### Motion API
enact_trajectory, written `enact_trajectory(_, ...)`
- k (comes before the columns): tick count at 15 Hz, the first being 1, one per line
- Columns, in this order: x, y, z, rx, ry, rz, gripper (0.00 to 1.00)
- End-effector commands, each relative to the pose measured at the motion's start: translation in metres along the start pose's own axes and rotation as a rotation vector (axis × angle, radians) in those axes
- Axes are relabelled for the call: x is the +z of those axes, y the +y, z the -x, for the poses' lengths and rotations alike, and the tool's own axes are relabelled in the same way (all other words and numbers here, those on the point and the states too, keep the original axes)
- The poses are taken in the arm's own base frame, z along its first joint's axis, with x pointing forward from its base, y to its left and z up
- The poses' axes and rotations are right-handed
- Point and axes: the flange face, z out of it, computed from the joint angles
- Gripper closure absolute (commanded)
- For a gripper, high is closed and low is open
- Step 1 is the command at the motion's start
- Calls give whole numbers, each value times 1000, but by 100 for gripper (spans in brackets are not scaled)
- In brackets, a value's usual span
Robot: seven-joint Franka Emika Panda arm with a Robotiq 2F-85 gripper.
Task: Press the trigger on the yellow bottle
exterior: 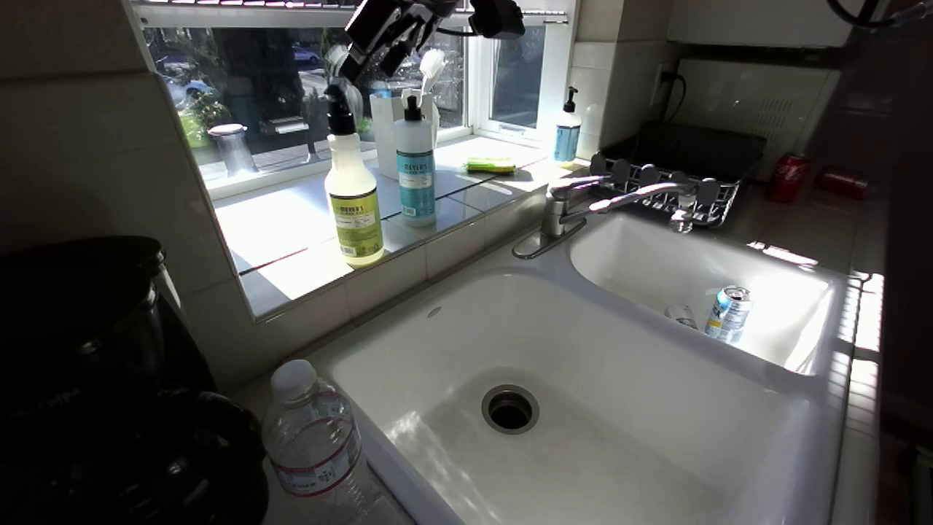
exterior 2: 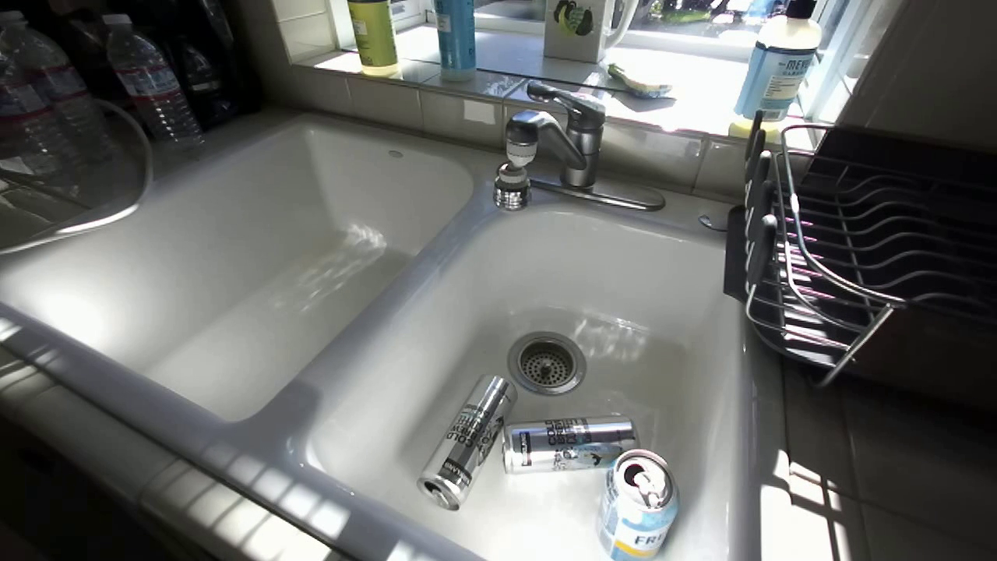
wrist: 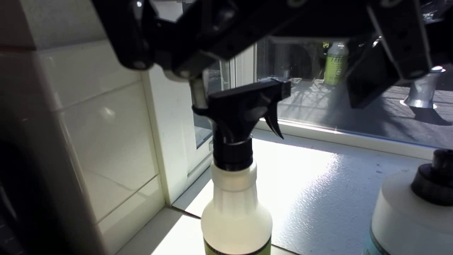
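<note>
The yellow bottle [exterior: 355, 211] stands upright on the tiled sill. In an exterior view only its lower part [exterior 2: 375, 39] shows; its top is out of frame. In the wrist view its neck and shoulder [wrist: 235, 216] show below the black trigger head [wrist: 237, 113]. The lever [wrist: 273, 122] hangs at the head's right side. The trigger head also shows in an exterior view [exterior: 339, 113]. My gripper [wrist: 283, 95] is open, one finger at the back of the head and the other well off to the right. I cannot tell whether the near finger touches the head. The gripper [exterior: 374, 64] hangs just above the bottle.
A teal-labelled bottle [exterior: 415, 168] with a black cap stands right beside the yellow bottle. Behind are a white pitcher [exterior: 384, 138] and the window [wrist: 300, 106], which mirrors the bottle. A tiled wall [wrist: 109, 134] lies to the left. The sink [exterior: 583, 452] and faucet [exterior: 557, 211] are in front.
</note>
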Motion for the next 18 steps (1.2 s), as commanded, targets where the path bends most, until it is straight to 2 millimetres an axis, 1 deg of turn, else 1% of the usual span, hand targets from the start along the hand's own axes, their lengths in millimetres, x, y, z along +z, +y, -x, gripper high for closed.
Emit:
enact_trajectory(1, -23, 2, 2, 20, -37, 23, 0)
enact_trajectory(9, -66, 15, -2, 35, -33, 66, 0)
enact_trajectory(12, -82, 20, 0, 42, -64, 69, 0)
enact_trajectory(18, -107, 25, 11, 43, -143, 75, 0)
